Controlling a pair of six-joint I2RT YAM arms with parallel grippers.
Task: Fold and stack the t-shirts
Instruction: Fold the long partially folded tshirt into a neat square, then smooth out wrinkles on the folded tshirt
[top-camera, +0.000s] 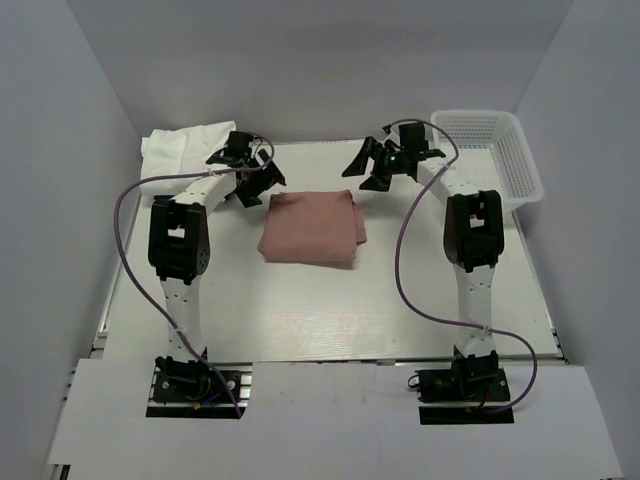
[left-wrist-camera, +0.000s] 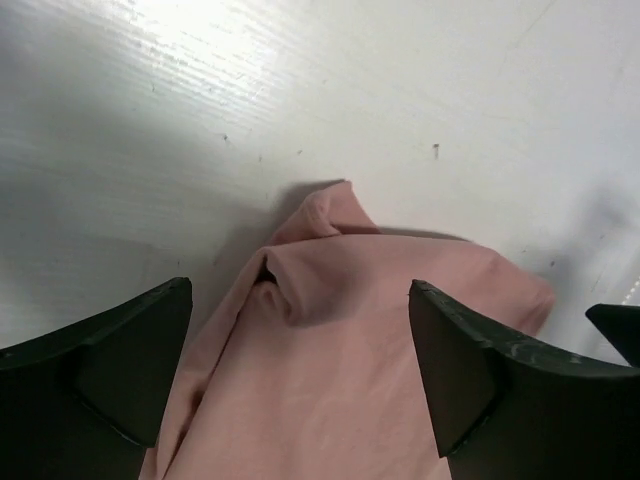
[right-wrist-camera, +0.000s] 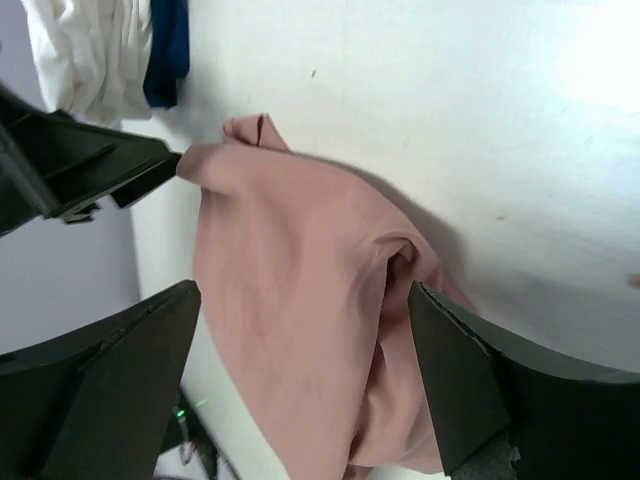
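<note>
One t-shirt (left-wrist-camera: 340, 340) beneath spread fingers (left-wrist-camera: 470, 370) (apart)

White arms (top-camera: 183, 300), purple cables (top-camera: 122, 235), black left pincer (left-wrist-camera: 300, 290), black right pincer (right-wrist-camera: 303, 290)

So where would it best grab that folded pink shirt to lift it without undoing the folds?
Probably by the two far corners, coming down from above. The pink shirt lies flat as a thick folded rectangle, and its layered far edge bunches up enough to pinch. The left gripper and right gripper hang open near those corners.
</note>
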